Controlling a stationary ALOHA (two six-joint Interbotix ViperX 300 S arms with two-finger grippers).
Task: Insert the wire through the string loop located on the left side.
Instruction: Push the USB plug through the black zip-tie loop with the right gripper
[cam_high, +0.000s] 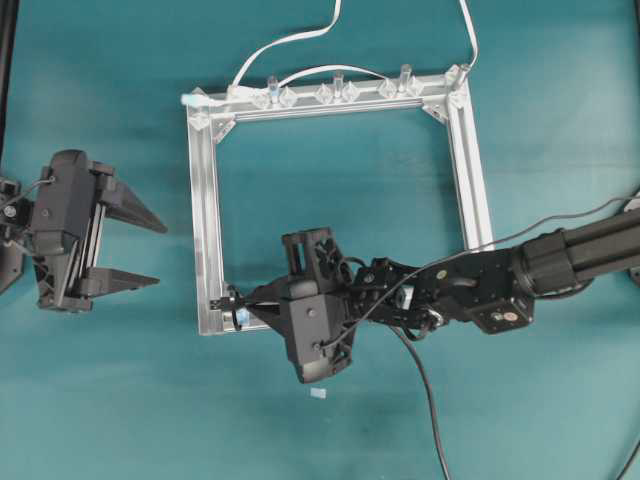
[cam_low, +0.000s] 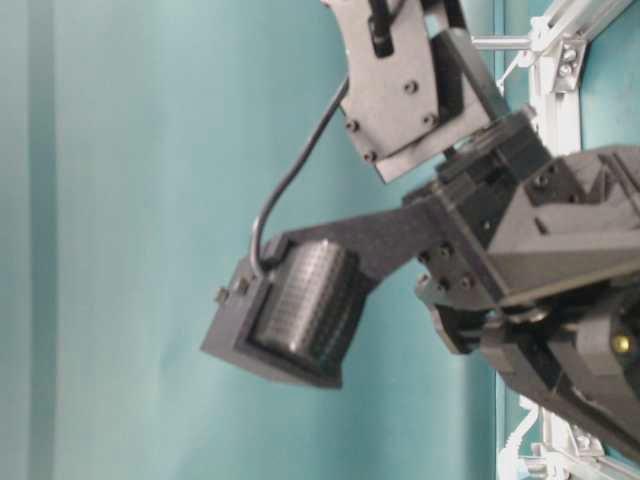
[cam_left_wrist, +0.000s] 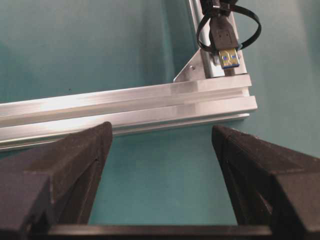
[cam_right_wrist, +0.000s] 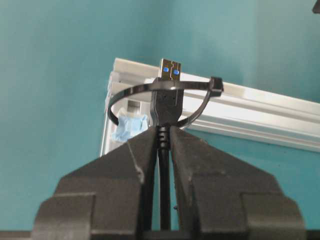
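Overhead: aluminium frame flat on teal table, white flat cable trailing off its far rail. Left gripper parked beside the frame's left rail, jaws spread wide, holding nothing. Right gripper reaching across to the frame's near-left corner, jaws pressed onto the wire, which trails back along the arm and off the near edge.

Table level: only blurred arm housings close to the lens, a strip of frame at the right edge; no gripper tips or loop discernible.

Left wrist: spread fingers low in the foreground, frame corner beyond them, the wire's plug poking through the string loop.

Right wrist: fingers pinching the wire just behind the plug, silvery tip already past the string loop, pale blue tab against the frame corner.
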